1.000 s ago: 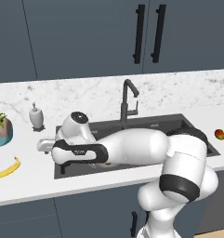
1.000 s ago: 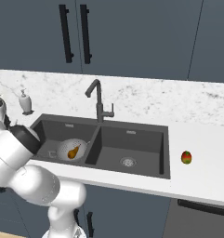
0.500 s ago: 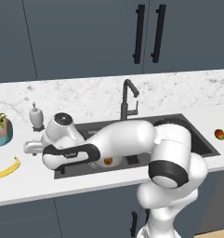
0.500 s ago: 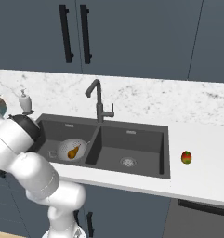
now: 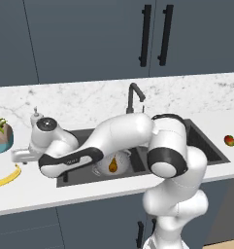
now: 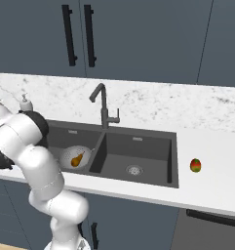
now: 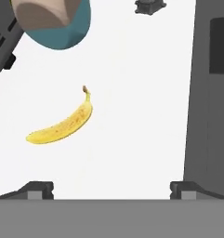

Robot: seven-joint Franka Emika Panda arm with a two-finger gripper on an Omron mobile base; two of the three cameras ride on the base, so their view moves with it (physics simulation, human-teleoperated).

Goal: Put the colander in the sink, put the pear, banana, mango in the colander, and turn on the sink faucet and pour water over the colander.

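- Swinging left from the sink (image 5: pixel 206 146) over the last second, the arm now carries the claw (image 5: pixel 19 155) out above the bench (image 5: pixel 36 192).
- Claw: spread wide and empty, tips set far apart in the hand view.
- Banana (image 7: pixel 62 124): flat on the bench, beneath the claw, untouched.
- Colander (image 6: pixel 68 155): in the left basin, pear (image 6: pixel 77 158) inside.
- Mango (image 6: pixel 195 165): on the bench right of the sink.
- Judgement: pear step done; banana pickup comes next, faucet (image 6: pixel 103 105) last.
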